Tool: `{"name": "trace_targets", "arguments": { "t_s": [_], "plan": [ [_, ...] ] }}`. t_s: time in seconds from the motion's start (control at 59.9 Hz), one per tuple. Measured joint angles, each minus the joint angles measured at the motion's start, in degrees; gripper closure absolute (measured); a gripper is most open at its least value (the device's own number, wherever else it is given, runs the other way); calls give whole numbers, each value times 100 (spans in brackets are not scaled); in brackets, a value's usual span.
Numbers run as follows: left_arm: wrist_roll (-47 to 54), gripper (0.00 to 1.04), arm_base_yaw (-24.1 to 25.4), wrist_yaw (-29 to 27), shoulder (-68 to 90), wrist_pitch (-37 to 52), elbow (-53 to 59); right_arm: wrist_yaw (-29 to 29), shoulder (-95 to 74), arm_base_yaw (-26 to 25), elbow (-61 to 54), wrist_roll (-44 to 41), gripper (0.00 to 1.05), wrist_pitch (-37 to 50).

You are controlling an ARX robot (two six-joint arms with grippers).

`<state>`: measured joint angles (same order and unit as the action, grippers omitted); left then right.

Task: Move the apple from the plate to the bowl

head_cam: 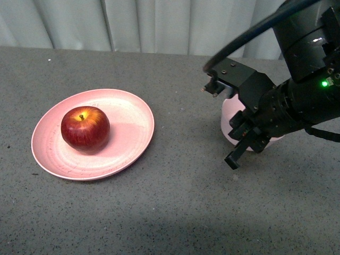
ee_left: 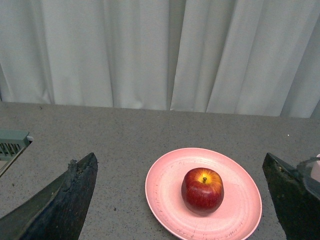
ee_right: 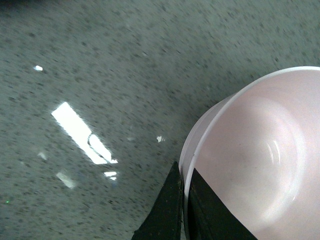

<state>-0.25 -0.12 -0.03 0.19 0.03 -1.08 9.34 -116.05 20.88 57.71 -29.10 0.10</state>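
Note:
The dark red apple (head_cam: 85,127) sits stem up on the wide salmon-pink plate (head_cam: 133,111) at the left of the table; both also show in the left wrist view, the apple (ee_left: 202,190) on the plate (ee_left: 165,185). The small pale pink bowl (head_cam: 232,114) is at the right, mostly hidden behind my right arm. My right gripper (ee_right: 184,200) is shut on the bowl's rim (ee_right: 260,155), one finger inside and one outside. My left gripper (ee_left: 185,200) is open and empty, its fingers (ee_left: 70,200) wide apart, back from the plate.
The table is grey speckled stone (head_cam: 170,212). A pale curtain (head_cam: 159,21) hangs behind its far edge. A grey-green box (ee_left: 12,142) shows at the table's edge in the left wrist view.

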Motion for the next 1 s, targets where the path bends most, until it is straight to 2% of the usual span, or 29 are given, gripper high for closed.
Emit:
{"name": "trace_targets", "arguments": {
  "t_s": [0.317, 0.785, 1.002],
  "plan": [
    [0, 7, 0, 0, 0, 0, 0, 446, -289, 662, 675, 319, 104, -234],
    [0, 7, 0, 0, 0, 0, 0, 470, -756, 804, 1023, 640, 103, -181],
    [0, 7, 0, 0, 0, 0, 0, 610, -691, 761, 654, 874, 69, 546]
  ]
}}
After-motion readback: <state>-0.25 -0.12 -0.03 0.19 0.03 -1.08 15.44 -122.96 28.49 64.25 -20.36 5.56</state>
